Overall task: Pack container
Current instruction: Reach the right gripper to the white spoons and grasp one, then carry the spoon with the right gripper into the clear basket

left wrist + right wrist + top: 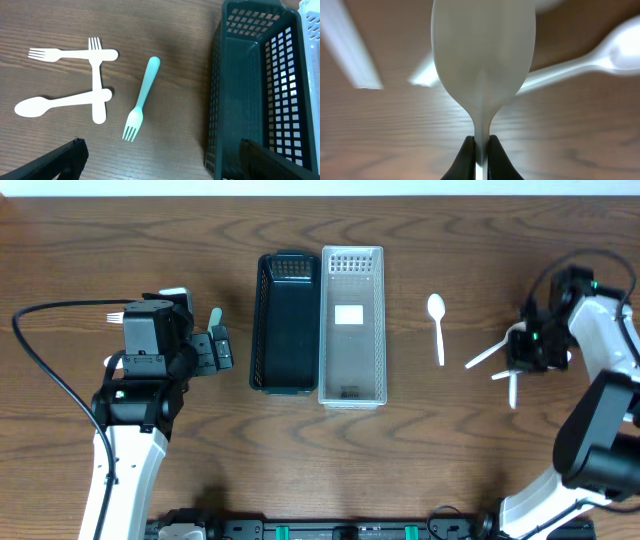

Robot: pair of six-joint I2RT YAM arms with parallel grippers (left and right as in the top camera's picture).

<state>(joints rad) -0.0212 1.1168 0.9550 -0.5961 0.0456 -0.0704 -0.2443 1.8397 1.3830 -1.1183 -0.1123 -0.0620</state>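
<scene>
A black basket (285,320) and a clear white basket (352,325) stand side by side mid-table. My left gripper (218,348) is open and empty, hovering left of the black basket (260,85). In the left wrist view (160,167) a teal fork (141,97), two crossed white forks (75,54) and a white spoon (60,102) lie on the wood under it. My right gripper (522,350) is shut on a white spoon (482,60), its fingers (481,142) pinching the neck. A lone white spoon (437,325) lies right of the clear basket.
More white cutlery lies around the right gripper: one piece (485,356) to its left and one (513,388) below it, blurred in the right wrist view (600,60). A black cable (50,370) loops at the far left.
</scene>
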